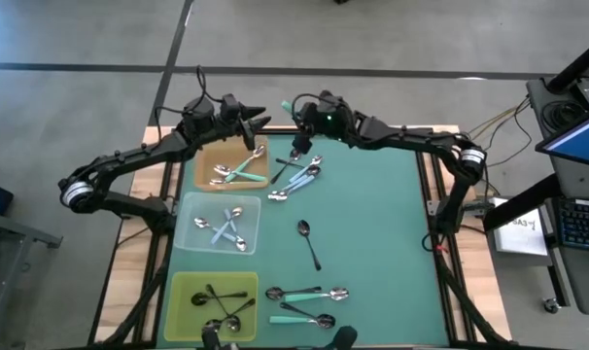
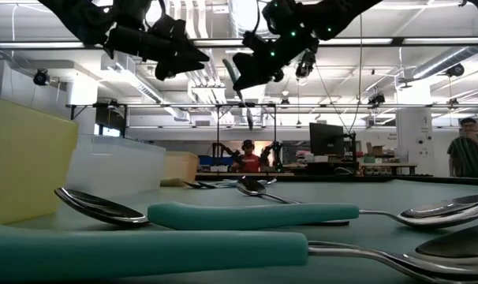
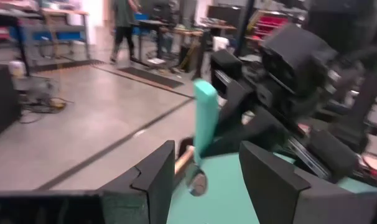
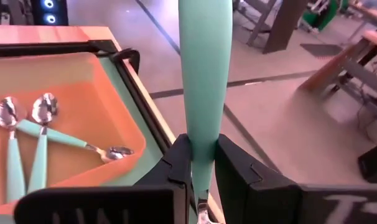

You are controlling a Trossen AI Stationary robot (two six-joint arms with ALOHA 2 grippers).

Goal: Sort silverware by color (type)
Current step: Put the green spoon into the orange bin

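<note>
A mint-teal spoon (image 4: 206, 81) is clamped by its handle between the closed fingers of the right gripper (image 4: 201, 171), raised above the far end of the table — handle pointing up, bowl hanging below the fingers. The left gripper (image 3: 204, 177) is held just beside it with its fingers partly open and nothing between them; in the left wrist view the teal handle stands in the gap ahead of those fingers, so a hand-over from right to left appears to be under way.

The orange tray (image 1: 205, 162) lies just under the left gripper and already holds a few teal-handled spoons (image 1: 238, 171), which would explain why the left arm is the one positioned to take this spoon. Pale blue spoons (image 1: 225, 228) are gathered in the clear tray (image 1: 192, 209), and black ones (image 1: 225, 297) in the yellow-green tray (image 1: 183, 287).

On the green mat (image 1: 372, 243) unsorted pieces are left: a mixed cluster (image 1: 296, 180) near the grippers, a lone black spoon (image 1: 308, 241) mid-table, and two teal spoons (image 1: 309, 306) at the near edge.
</note>
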